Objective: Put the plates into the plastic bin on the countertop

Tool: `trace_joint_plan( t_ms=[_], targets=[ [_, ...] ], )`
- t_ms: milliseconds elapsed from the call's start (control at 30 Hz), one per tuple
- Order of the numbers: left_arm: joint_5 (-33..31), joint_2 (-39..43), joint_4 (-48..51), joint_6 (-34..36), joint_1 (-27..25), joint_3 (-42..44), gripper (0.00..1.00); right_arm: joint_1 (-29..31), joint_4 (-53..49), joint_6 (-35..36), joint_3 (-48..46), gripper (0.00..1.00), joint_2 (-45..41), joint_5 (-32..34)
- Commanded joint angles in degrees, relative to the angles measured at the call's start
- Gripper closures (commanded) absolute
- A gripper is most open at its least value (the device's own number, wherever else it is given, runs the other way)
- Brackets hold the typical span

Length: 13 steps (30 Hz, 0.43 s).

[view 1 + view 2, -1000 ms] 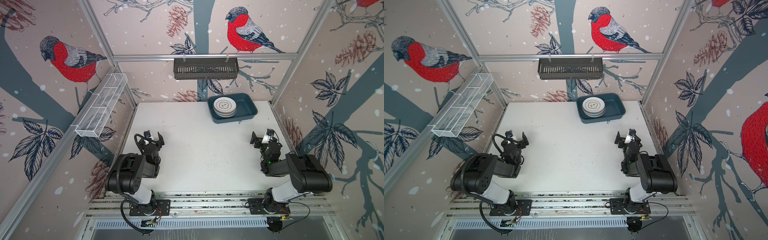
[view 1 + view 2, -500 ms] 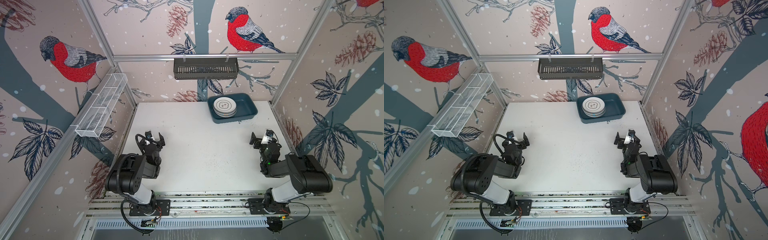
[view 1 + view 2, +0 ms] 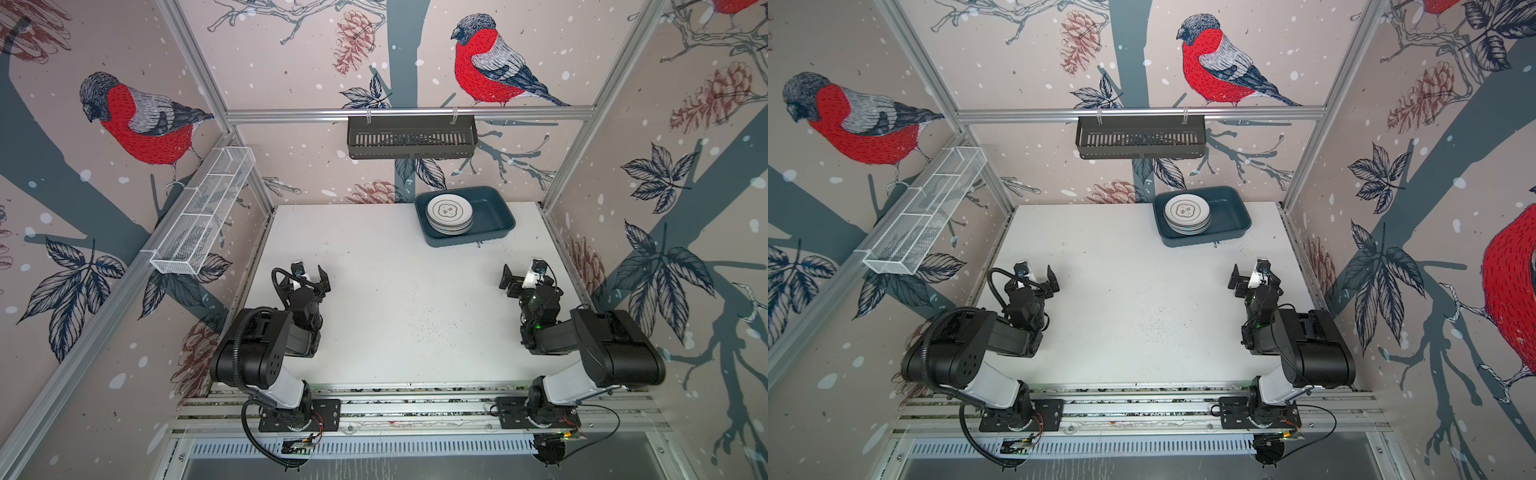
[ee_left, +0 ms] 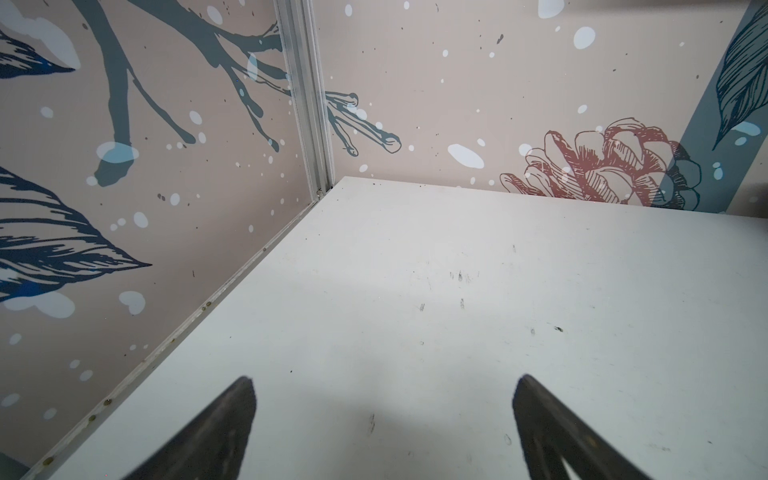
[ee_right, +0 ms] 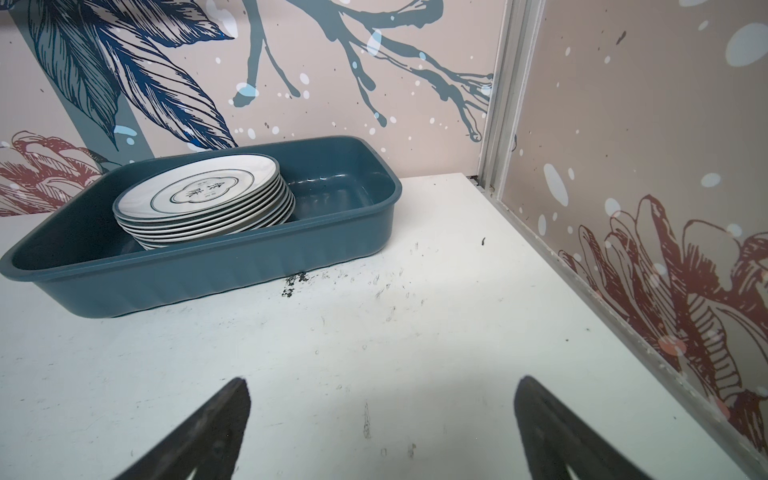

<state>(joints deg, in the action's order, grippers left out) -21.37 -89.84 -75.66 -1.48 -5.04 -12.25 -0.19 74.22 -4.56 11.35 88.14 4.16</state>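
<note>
Plates (image 5: 199,195) sit as one neat stack in the teal bin (image 5: 345,187), pushed to one end, so the other half of the bin floor is bare. That bin is at the far edge of the surface (image 3: 395,299), nearer my right arm. Nothing lies loose on the surface in both top views, so I judge the job done. My left claw (image 4: 385,379) is spread wide and holds nothing, low over bare surface near the side wall. My right claw (image 5: 383,379) is also spread wide and empty, facing the bin from well back. Both arms are folded near their bases. Reads like a parked pose, clear of the stack so nothing gets knocked.
</note>
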Motion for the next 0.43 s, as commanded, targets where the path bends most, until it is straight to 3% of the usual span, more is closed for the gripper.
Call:
trace_joint_plan(
  t_ms=[0,400],
  targets=[
    [0.09,-0.24,-1.55,0.37,0.38,-0.74,0.04,-0.07,0.71,0.25,0.75,0.00,0.23,0.20],
    [0.60,0.02,-2.42,0.60,0.38,-0.14,0.04,-0.08,1.80,0.34,-0.02,0.00,-0.26,0.05]
  ],
)
